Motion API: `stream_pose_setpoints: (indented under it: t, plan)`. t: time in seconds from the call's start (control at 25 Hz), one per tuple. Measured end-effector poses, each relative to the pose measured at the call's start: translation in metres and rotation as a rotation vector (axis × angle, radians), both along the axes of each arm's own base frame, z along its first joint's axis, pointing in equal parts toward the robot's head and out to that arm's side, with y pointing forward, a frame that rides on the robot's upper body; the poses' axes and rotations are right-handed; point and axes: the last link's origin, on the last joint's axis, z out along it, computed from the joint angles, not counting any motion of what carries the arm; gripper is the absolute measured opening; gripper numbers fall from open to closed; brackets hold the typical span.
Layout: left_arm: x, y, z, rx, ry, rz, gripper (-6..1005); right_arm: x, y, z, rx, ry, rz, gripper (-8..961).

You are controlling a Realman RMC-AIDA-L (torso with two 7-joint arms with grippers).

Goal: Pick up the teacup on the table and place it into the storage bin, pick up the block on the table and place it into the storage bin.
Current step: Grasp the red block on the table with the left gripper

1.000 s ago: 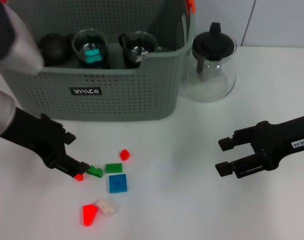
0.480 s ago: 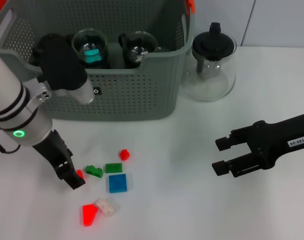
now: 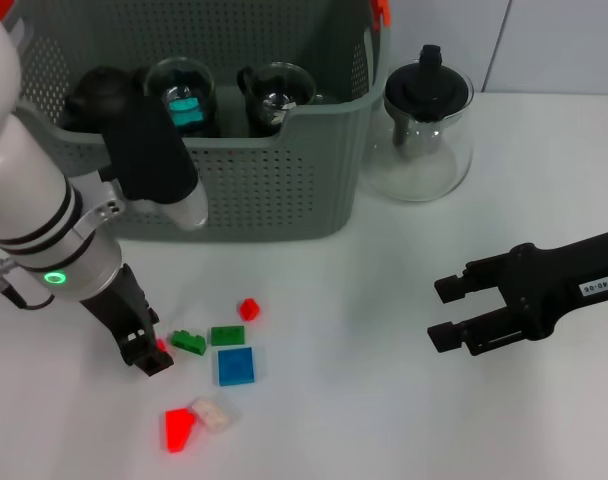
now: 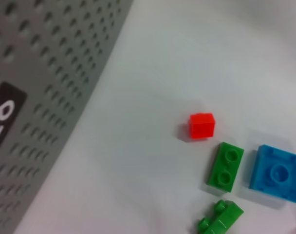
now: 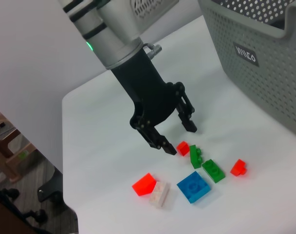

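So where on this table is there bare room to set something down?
Bare white tabletop lies between the blue square block and the right hand, below the glass teapot. It is crowded at the block cluster beside the left hand, in front of the grey-green perforated storage bin.

Left tool (image 3: 149, 355) points down, fingers spread; right tool (image 3: 446, 312) hovers agape.

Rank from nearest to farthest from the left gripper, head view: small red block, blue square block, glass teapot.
From the left gripper:
1. Small red block, right at its fingertips.
2. Blue square block, a little toward the robot's right.
3. Glass teapot, far off at the back right, beside the storage bin.
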Motion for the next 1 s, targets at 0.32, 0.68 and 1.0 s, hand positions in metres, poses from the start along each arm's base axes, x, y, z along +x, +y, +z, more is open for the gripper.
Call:
stream_pose_setpoints:
  t: [0.32,0.68,1.0]
  plan:
    - [-0.005,0.000,-0.004,-0.005,0.009,-0.040,569,0.001,0.000,0.001,0.006,0.000,0.000,822]
    - [-0.008,-0.001,-0.007,-0.023,0.016,-0.052,555,-0.001,0.002,0.000,0.011,0.000,0.004,822]
    - [-0.010,-0.003,-0.011,-0.032,0.024,-0.065,539,-0.001,0.003,0.001,0.018,-0.001,0.004,822]
